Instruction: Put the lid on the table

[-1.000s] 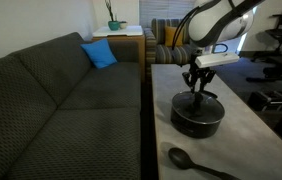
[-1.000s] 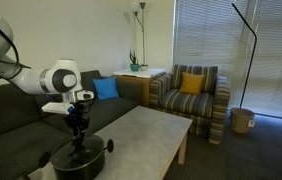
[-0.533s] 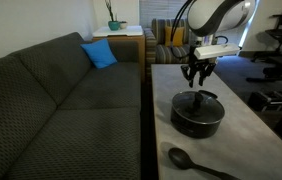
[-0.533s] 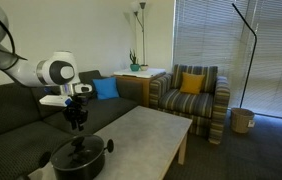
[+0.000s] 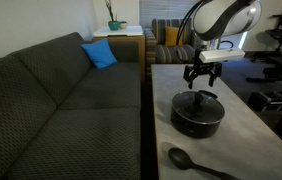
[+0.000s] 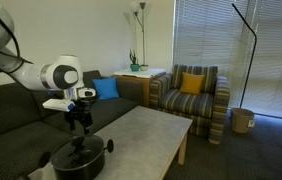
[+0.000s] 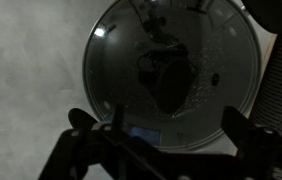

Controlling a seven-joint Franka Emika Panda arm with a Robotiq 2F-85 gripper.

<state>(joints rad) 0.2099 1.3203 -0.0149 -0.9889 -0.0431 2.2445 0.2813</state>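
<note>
I see the round clear glass lid, with its thin metal rim and small dark centre knob, sitting on the black round pot. The pot stands on the long table, which has a light grey, mottled stone-like top. In the wrist view the lid fills most of the frame. Its lower edge is hidden behind the dark body of my end effector, and glare and blur keep me from reading the pot's inside.

The end effector hovers above the knob without touching it. Its fingers stand wide apart above the lid, on either side of its knob. In both exterior views the lid is small and hard to tell from the pot rim.

Near the pot a black spoon lies on the table, its handle reaching the frame's bottom edge. Beside the table is a dark grey sofa.
</note>
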